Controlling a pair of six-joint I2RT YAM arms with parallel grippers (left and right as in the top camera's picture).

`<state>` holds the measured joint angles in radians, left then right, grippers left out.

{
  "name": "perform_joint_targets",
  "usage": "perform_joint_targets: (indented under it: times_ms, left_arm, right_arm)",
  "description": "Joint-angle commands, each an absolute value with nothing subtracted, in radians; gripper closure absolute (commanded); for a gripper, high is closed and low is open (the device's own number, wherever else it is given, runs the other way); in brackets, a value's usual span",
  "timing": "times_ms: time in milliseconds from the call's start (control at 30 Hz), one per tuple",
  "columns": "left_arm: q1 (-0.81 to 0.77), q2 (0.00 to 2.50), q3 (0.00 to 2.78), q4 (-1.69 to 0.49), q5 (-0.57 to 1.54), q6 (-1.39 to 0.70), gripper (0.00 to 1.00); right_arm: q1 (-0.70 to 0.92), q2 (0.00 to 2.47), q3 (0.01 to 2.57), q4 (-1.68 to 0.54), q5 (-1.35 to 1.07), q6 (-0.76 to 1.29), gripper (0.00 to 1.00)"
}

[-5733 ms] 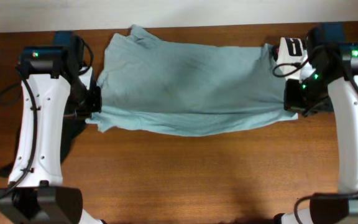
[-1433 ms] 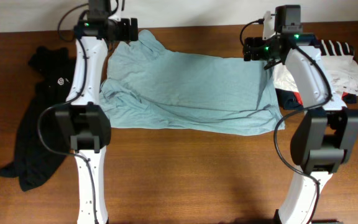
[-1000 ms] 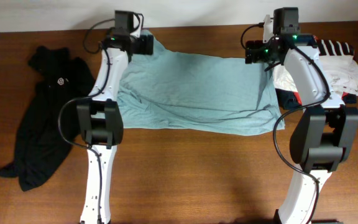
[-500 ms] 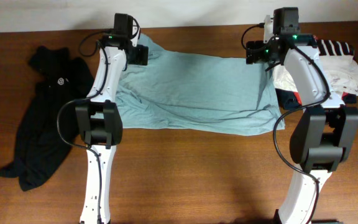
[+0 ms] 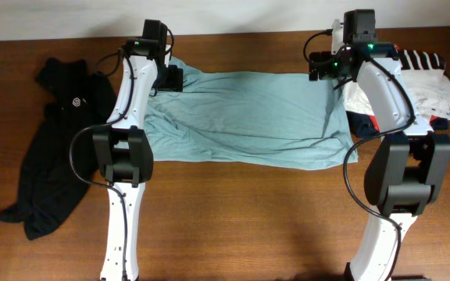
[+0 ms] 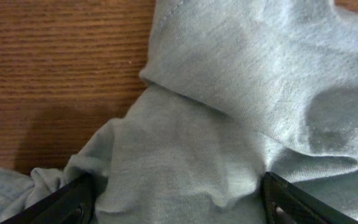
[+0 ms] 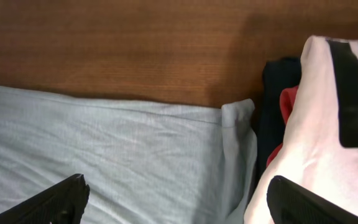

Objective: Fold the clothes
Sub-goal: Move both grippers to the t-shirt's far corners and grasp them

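The pale grey-teal shirt (image 5: 248, 117) lies spread across the middle of the table, bunched at its far left end. My left gripper (image 5: 171, 79) hangs low over that bunched end. In the left wrist view its fingers (image 6: 64, 202) stand wide apart with rumpled shirt cloth (image 6: 229, 93) between them, and the left gripper (image 6: 179, 211) is open. My right gripper (image 5: 323, 66) hovers at the shirt's far right corner. It (image 7: 179, 208) is open above the flat cloth (image 7: 104, 143). The black top (image 5: 49, 156) with a small white logo lies crumpled at the left.
A pile of other garments sits at the far right: a white shirt with black letters (image 7: 328, 124), a striped piece (image 5: 424, 61), plus red and navy cloth (image 5: 366, 121). Bare wooden table (image 5: 233, 218) stretches along the near side.
My left gripper has moved a long way toward the far side, along the shirt's left end, and the cloth that stuck out at the far left corner now lies lower. The right arm has moved across and down over the shirt's far right corner.
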<state>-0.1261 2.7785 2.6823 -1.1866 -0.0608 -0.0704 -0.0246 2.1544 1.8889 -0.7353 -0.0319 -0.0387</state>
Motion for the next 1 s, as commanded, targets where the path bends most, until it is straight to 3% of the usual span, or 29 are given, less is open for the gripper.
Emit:
perform_joint_targets:
  times_ms: [0, 133, 667, 967]
  left_arm:
    - [-0.115, 2.754, 2.719, -1.130, -0.108, -0.075, 0.05]
    - [-0.115, 2.751, 2.741, -1.032, 0.004, -0.026, 0.01]
    - [-0.115, 2.848, 2.740, -0.848, 0.012, -0.012, 0.02]
    - [-0.115, 2.882, 2.740, -0.794, 0.012, -0.010, 0.11]
  right_arm:
    - [-0.027, 2.152, 1.909, -0.725, -0.014, -0.056, 0.04]
    - [-0.027, 2.152, 1.909, -0.728, -0.014, -0.056, 0.04]
    - [-0.025, 2.152, 1.909, -0.760, -0.018, -0.056, 0.04]
    - [-0.025, 2.152, 1.909, -0.770, -0.018, -0.056, 0.04]
